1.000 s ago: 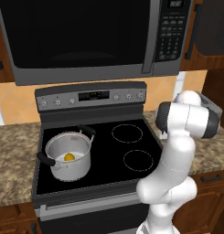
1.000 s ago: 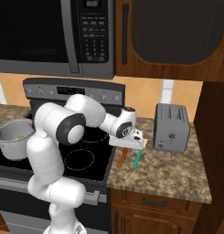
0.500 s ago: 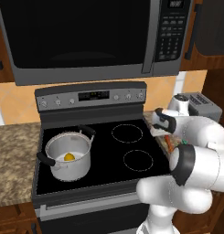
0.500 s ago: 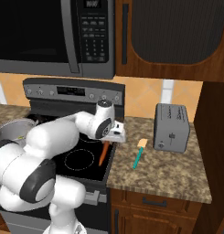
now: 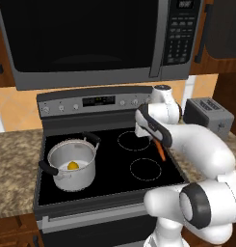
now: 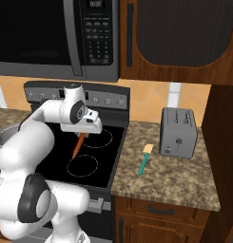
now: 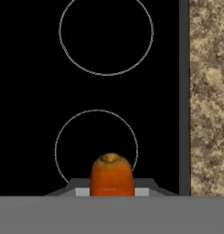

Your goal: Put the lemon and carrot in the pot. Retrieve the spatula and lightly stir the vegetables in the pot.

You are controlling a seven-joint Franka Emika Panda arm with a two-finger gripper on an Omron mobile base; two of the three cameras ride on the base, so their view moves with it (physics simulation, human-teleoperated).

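My gripper [image 5: 155, 141] hangs over the right side of the black stovetop, shut on the orange carrot [image 5: 161, 151], which lies level across the fingers, its tip toward the front of the stove. From the right base view the carrot [image 6: 78, 145] shows below the gripper [image 6: 82, 135] above the front right burner. Seen along the hand, the carrot [image 7: 111, 176] juts out between the fingertips over a burner ring. The steel pot [image 5: 71, 174] stands on the front left burner with the yellow lemon [image 5: 72, 165] inside it. On the granite counter right of the stove lies the teal-handled spatula [image 6: 144, 160].
A grey toaster [image 6: 179, 132] stands on the counter behind the spatula. The microwave [image 5: 90, 38] hangs low above the stove. The stove's control panel [image 5: 98, 101] rises along the back. Granite counter [image 5: 13, 164] lies left of the stove.
The arm has swung left from the counter by the spatula to above the right burners, carrying the carrot with it. Pot, lemon and spatula have stayed put.
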